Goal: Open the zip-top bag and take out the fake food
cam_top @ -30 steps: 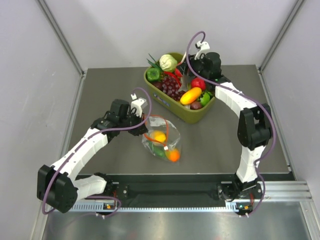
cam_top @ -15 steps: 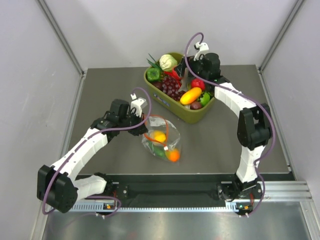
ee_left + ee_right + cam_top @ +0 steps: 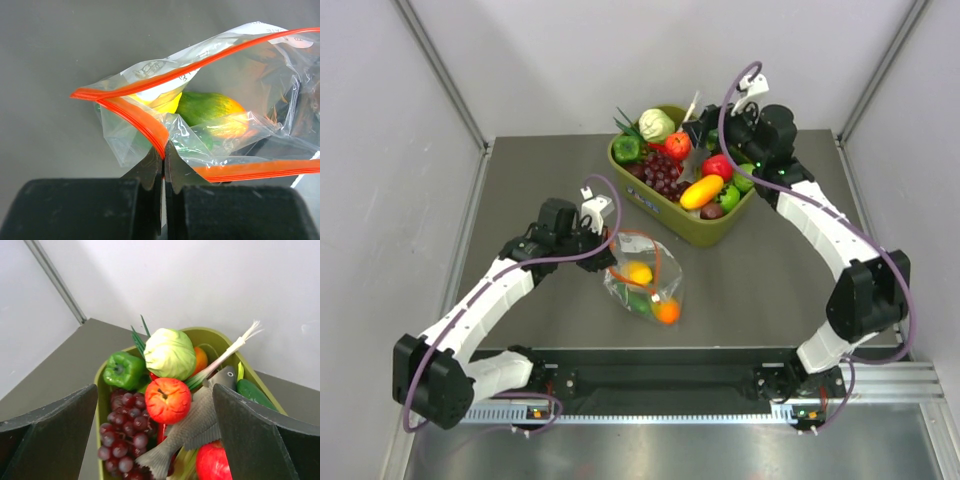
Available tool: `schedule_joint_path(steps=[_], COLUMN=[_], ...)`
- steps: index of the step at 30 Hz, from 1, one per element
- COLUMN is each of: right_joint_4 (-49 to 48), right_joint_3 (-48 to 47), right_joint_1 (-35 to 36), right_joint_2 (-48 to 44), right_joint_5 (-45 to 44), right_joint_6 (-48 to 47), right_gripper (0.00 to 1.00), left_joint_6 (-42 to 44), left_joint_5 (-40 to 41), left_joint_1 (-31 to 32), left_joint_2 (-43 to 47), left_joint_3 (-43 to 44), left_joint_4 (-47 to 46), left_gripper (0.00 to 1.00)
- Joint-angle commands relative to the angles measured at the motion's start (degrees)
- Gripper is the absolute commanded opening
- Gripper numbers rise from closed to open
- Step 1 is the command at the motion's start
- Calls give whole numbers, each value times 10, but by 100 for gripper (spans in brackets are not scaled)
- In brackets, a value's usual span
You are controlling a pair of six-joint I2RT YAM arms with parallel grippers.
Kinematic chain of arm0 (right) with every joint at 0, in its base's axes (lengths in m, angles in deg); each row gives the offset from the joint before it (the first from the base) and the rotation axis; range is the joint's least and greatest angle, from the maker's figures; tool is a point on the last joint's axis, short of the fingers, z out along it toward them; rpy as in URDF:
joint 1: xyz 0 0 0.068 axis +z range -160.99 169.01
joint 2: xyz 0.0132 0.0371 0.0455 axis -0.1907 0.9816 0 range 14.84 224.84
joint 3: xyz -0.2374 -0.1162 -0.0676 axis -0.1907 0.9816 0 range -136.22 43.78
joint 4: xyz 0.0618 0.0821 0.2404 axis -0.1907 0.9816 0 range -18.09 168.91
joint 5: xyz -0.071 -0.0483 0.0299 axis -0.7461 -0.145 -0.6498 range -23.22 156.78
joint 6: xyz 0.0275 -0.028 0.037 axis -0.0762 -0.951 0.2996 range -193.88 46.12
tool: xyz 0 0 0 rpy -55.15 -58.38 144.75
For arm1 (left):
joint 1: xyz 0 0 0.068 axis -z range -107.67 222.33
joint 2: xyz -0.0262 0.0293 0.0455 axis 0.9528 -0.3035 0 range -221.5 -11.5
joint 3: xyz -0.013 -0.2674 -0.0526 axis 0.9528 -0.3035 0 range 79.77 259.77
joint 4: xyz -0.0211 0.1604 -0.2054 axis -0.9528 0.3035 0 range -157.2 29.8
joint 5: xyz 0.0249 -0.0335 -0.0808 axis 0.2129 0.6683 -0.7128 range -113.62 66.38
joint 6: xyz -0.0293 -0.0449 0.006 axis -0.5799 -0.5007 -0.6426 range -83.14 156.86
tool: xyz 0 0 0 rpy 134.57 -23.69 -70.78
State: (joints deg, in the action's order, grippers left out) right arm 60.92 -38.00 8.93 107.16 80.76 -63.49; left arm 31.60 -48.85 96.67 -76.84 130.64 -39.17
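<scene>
The clear zip-top bag (image 3: 642, 282) lies on the table with its mouth open. My left gripper (image 3: 608, 243) is shut on its orange-red zip strip (image 3: 150, 125), which is pinched at the fingertips in the left wrist view. Inside the bag are a yellow lemon (image 3: 639, 272), a small green piece (image 3: 638, 302) and an orange-and-green fruit (image 3: 666, 311), which also shows in the left wrist view (image 3: 215, 112). My right gripper (image 3: 708, 135) is open and empty above the tub. A round red fruit (image 3: 167, 400) lies below it on the pile.
The olive-green tub (image 3: 720, 228) at the back holds purple grapes (image 3: 122, 432), a pale green cabbage (image 3: 169, 352), a green pepper (image 3: 124, 370), a grey fish (image 3: 200, 427) and other toys. White walls stand close on both sides.
My right arm has drawn back to the right, away from the tub's middle. A round red fruit now shows in the tub beside the cabbage. My left gripper and the bag have not moved.
</scene>
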Motion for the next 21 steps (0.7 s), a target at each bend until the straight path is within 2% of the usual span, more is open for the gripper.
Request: schedule_joint_path(steps=[1,7,14,21], right_joint_4=[0,35,79,99], right_joint_3=[14,61,98,130], right_joint_1=[18,71,183,241], right_joint_2=[-55,-121,-174,-197], right_joint_5=[3,12,25,130], right_joint_6=[-13,-18,-15,51], right_gripper=[95,94,93,89], left_joint_6=[-1,-2,-5,-7], left_joint_5=[-17,-20,-34,-39], left_joint_1=[-3,-3,-4,-5], left_joint_2=[18,28,34,36], left_joint_3=[-1,-3,-7,-8], left_joint_4=[-22,-28,-39,-40], left_gripper=[0,0,0,0])
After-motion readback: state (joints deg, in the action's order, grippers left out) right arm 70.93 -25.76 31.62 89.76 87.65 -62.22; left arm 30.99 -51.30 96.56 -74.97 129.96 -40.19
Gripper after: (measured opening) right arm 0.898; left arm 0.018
